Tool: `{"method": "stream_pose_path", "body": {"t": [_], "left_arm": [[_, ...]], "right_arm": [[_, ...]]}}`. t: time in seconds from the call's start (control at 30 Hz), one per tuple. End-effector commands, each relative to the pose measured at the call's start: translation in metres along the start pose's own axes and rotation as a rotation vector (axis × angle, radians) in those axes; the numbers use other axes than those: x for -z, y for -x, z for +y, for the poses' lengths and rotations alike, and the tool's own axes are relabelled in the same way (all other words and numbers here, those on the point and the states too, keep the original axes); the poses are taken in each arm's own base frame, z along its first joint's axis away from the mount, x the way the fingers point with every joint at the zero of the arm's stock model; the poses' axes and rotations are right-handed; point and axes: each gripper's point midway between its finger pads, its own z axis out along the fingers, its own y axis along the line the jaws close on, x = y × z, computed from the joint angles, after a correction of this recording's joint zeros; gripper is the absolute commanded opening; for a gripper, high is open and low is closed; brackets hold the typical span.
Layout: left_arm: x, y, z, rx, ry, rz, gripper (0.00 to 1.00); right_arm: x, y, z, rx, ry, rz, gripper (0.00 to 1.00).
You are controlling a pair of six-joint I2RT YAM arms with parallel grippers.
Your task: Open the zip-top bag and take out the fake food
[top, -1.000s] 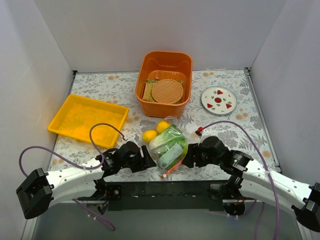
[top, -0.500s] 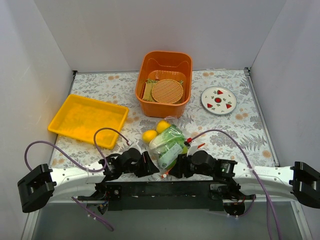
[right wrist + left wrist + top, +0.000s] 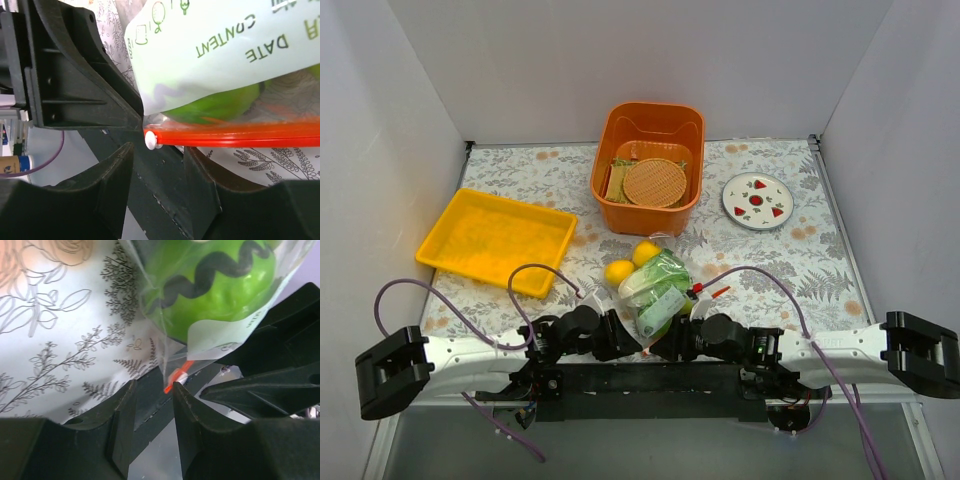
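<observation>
A floral-patterned bench [image 3: 520,180] fills the overhead view, walled in white on three sides. A shallow yellow tray [image 3: 495,240] sits at its left. An orange basket [image 3: 620,130] stands at the far middle with a tan woven disc [image 3: 655,183] inside. A small white plate [image 3: 730,195] with red marks lies to the right of the basket.

Two white and black arms reach in low from either side and meet at the near middle edge. There lies the zip-top bag [image 3: 658,295], clear and crinkly, its mouth towards the arms. Inside is the fake food: a pale leafy cabbage piece [image 3: 655,272] and a round green piece with a dark wavy line [image 3: 210,285]. Two yellow lemons [image 3: 630,263] lie at the bag's far end; it is unclear whether they are inside the plastic.

The left end effector [image 3: 154,390] has its fingers apart, with the tip of the bag's orange-red zip strip [image 3: 240,135] just beyond the gap. The right end effector [image 3: 160,155] is also spread, gripping nothing. The small white slider [image 3: 150,140] on the end of the strip sits just past its fingertips.
</observation>
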Motion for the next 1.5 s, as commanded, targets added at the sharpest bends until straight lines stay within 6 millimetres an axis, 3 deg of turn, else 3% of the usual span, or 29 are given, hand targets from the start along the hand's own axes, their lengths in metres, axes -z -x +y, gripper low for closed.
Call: {"method": "stream_pose_path", "body": {"t": [0.0,0.23,0.6,0.83,0.97,1.23,1.47], "left_arm": [[-0.002,0.0,-0.014,0.016,-0.059,-0.013,0.33],[-0.009,0.001,-0.017,0.018,-0.066,-0.017,0.32],[-0.014,0.007,-0.028,0.021,-0.092,-0.046,0.07],[-0.013,0.006,-0.037,0.022,-0.118,-0.039,0.07],[-0.015,0.006,-0.041,0.027,-0.135,-0.039,0.0],[-0.019,-0.003,-0.048,0.024,-0.153,0.02,0.0],[-0.021,-0.006,-0.064,0.014,-0.201,0.044,0.0]], "right_arm": [[-0.004,0.008,0.007,-0.034,0.024,-0.062,0.52],[-0.007,0.004,0.006,-0.04,0.022,-0.048,0.5],[-0.007,0.001,-0.002,-0.063,-0.001,-0.048,0.46],[-0.002,0.001,-0.009,-0.097,0.004,-0.071,0.46],[-0.001,0.004,-0.01,-0.12,0.017,-0.096,0.45],[0.005,0.016,-0.001,-0.174,0.091,-0.163,0.45],[0.003,0.016,0.007,-0.195,0.122,-0.153,0.38]]}}
